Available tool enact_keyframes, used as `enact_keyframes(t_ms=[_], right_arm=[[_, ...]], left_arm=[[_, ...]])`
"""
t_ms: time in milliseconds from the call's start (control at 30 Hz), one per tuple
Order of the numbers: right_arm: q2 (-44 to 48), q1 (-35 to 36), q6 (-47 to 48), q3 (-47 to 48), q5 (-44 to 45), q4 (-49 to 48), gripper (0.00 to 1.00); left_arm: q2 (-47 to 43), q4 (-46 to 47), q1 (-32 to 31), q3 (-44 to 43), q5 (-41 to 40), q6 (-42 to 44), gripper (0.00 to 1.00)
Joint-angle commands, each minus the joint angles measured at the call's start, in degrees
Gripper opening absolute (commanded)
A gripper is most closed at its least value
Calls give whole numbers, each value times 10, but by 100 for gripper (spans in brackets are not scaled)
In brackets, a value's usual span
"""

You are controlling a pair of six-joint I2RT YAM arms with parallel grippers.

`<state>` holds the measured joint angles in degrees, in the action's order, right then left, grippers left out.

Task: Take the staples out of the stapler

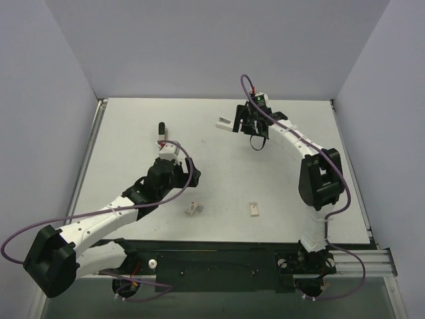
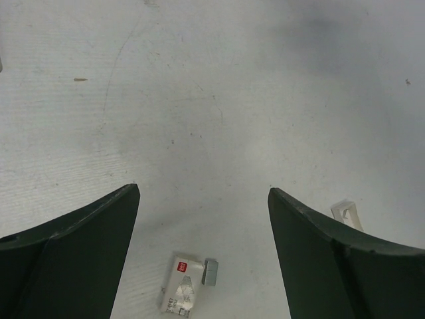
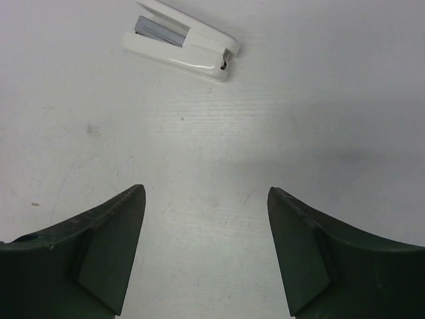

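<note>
Top external view, near edge first: a small white box with a red label point(image 1: 193, 210) and a small pale tan piece point(image 1: 253, 210) lie well apart on the grey tabletop point(image 1: 133, 119). Farther in, the left gripper point(image 2: 203, 189) hangs spread wide and empty. Farthest, the right gripper point(image 3: 206, 189) is also parted, grasping nothing. The glossy white plastic stapler point(image 3: 179, 41) lies opened just to the left of it, its metal channel point(image 3: 159, 30) exposed. A one-sided pinch could skid that slick body away, since the left gripper is too far off to brace it. Whether staples remain inside, I cannot tell.
</note>
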<state>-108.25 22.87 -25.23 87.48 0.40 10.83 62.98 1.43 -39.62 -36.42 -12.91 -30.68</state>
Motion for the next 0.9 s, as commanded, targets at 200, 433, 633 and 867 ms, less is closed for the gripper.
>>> enact_keyframes(t_ms=[200,433,633,867], right_arm=[[-151,-93,13,148,-136,-64,82],[-204,-131,-31,147,-217,-172,85],[-255,-139,-94,165,-280,-253,85],[-305,-135,-162,182,-303,-327,85]], left_arm=[[35,67,-31,11,-13,5,89],[73,95,-32,3,-5,5,89],[104,110,-32,-9,8,7,89],[122,120,-34,-11,12,11,89]])
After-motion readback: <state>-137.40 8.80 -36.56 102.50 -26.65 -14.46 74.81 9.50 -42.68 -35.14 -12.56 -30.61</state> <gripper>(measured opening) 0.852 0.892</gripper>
